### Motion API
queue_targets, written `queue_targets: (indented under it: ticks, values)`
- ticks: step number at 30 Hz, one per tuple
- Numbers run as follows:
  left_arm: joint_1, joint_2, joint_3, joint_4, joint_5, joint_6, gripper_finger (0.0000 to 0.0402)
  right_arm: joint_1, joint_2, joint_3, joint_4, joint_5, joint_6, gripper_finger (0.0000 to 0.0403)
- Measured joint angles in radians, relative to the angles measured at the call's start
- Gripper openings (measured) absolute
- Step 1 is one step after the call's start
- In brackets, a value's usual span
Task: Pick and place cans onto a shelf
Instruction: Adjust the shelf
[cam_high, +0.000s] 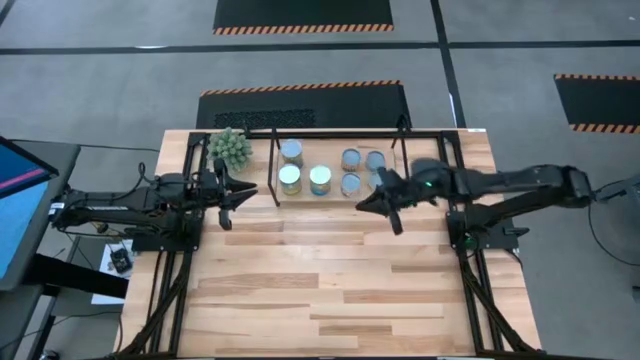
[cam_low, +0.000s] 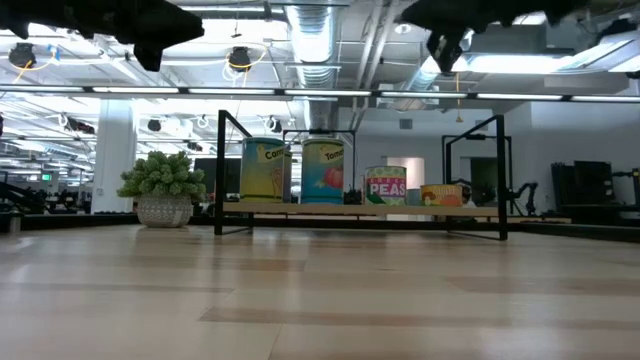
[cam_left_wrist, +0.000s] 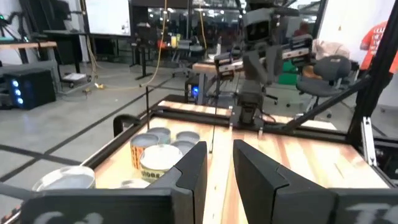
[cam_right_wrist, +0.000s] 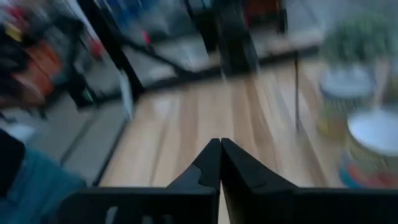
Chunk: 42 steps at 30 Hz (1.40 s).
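Observation:
Several cans stand upright on the light wood board of the low black-railed shelf (cam_high: 335, 196) at the table's far side. Among them are a yellow-labelled can (cam_low: 263, 170), a blue and red one (cam_low: 322, 170) and a green peas can (cam_low: 386, 186); their round tops (cam_high: 320, 179) show from above. My left gripper (cam_high: 245, 190) hovers at the shelf's left end, high over the table (cam_low: 150, 40), its fingers (cam_left_wrist: 189, 171) a little apart and empty. My right gripper (cam_high: 368, 203) hovers over the shelf's near right part, also high (cam_low: 445, 45), shut and empty (cam_right_wrist: 219, 152).
A spiky green potted plant (cam_high: 230, 148) stands at the far left beside the shelf, close behind my left gripper. The black frame (cam_high: 470, 250) runs along the table's sides. Bare wood (cam_high: 320, 290) fills the near half of the table.

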Motion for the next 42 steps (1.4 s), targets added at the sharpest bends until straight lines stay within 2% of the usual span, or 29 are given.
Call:
queue_targets:
  ticks: [3, 6, 10, 12, 16, 20, 23, 29, 37, 42]
  values:
    - [0.000, 0.011, 0.000, -0.007, -0.002, -0.002, 0.0068, 0.022, -0.057, -0.167, 0.237, 0.003, 0.004, 0.0034]
    - [0.000, 0.012, -0.006, -0.026, -0.002, -0.017, 0.0068, 0.029, -0.095, -0.289, 0.364, 0.035, 0.052, 0.0031]
    - [0.000, -0.002, -0.054, -0.044, -0.014, -0.059, 0.0068, 0.027, -0.121, -0.388, 0.474, 0.063, 0.093, 0.0029]
    - [0.000, -0.025, -0.089, -0.039, -0.037, -0.087, 0.0068, 0.026, -0.139, -0.409, 0.519, 0.060, 0.079, 0.0029]
    - [0.000, -0.078, -0.155, -0.026, -0.046, -0.144, 0.0068, 0.026, -0.157, -0.446, 0.494, 0.065, 0.063, 0.0032]
    - [0.000, -0.137, -0.213, 0.010, -0.059, -0.156, 0.0068, 0.026, -0.166, -0.496, 0.518, 0.106, 0.092, 0.0034]
    - [0.000, -0.179, -0.251, 0.056, -0.063, -0.153, 0.0068, 0.027, -0.168, -0.503, 0.584, 0.107, 0.067, 0.0033]
    - [0.000, -0.260, -0.303, 0.062, -0.085, -0.144, 0.0068, 0.024, -0.172, -0.527, 0.593, 0.110, 0.036, 0.0031]
    - [0.000, -0.359, -0.346, 0.076, -0.087, -0.133, 0.0068, 0.019, -0.174, -0.632, 0.819, 0.130, 0.018, 0.0033]
    - [0.000, -0.397, -0.347, 0.077, -0.118, -0.116, 0.0068, 0.018, -0.174, -0.639, 0.868, 0.130, 0.007, 0.0031]
